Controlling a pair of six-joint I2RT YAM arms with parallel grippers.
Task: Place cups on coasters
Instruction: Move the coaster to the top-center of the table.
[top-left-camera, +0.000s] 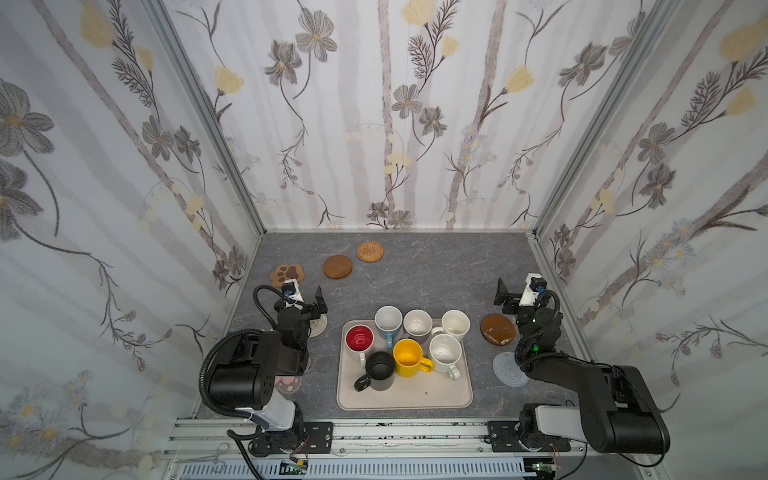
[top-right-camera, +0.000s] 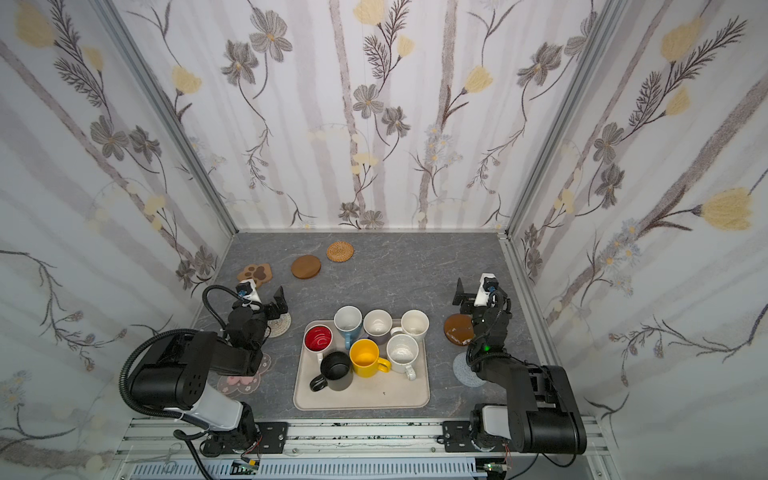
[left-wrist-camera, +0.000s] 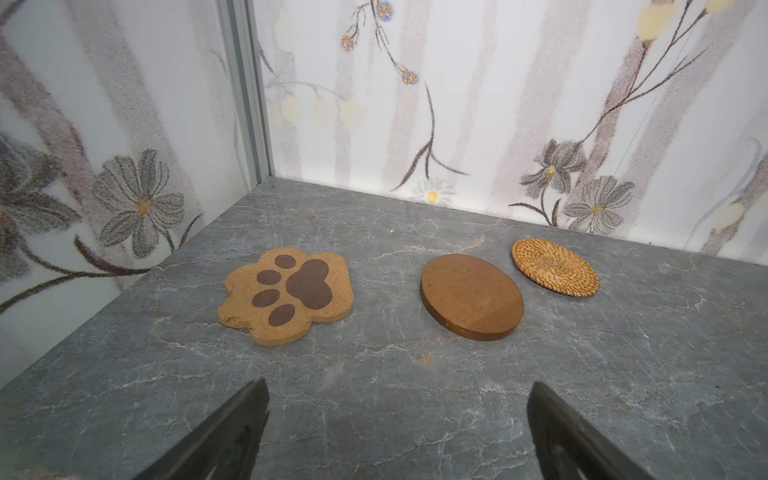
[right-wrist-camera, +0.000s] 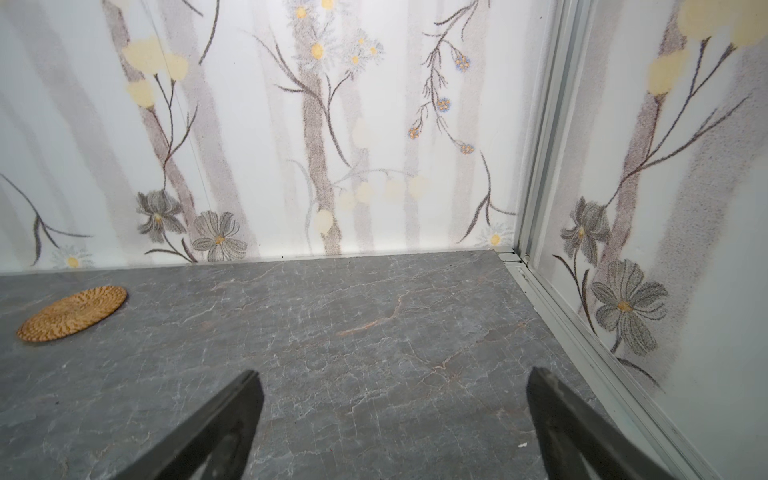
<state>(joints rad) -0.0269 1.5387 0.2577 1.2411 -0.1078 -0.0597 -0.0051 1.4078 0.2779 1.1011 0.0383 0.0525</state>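
Tray: one large beige rectangle at the near centre of the grey marbled desk.
Tray contents: all seven mugs, upright with mouths up, crowded into its far half.
Far row, left to right: light blue mug, lavender mug, far cream-white mug at the tray's far right corner.
Left edge of tray: white mug with red inside.
Near row, left to right: black mug, yellow mug, near cream-white mug.
Mug interiors: only each mug's own glaze shows, as far as both top views resolve.
Coasters, far left of desk: brown paw coaster, wooden disc coaster and woven rattan coaster, in an arc and apart from each other.
Coasters, left of tray: whitish woven coaster and pink blossom coaster, both partly hidden under the left arm.
Coasters, right of tray: glossy brown disc coaster and, nearer, grey knitted coaster, partly under the right arm.
Count: 7 mugs, 7 coasters, 1 tray, 2 tools.
Coasters bearing a mug: 0.
Left tool: jaws spread wide, gripping nothing; above the desk left of the tray, facing the paw, disc and rattan coasters.
Right tool: jaws spread wide, gripping nothing; above the desk right of the tray, facing the far right corner.
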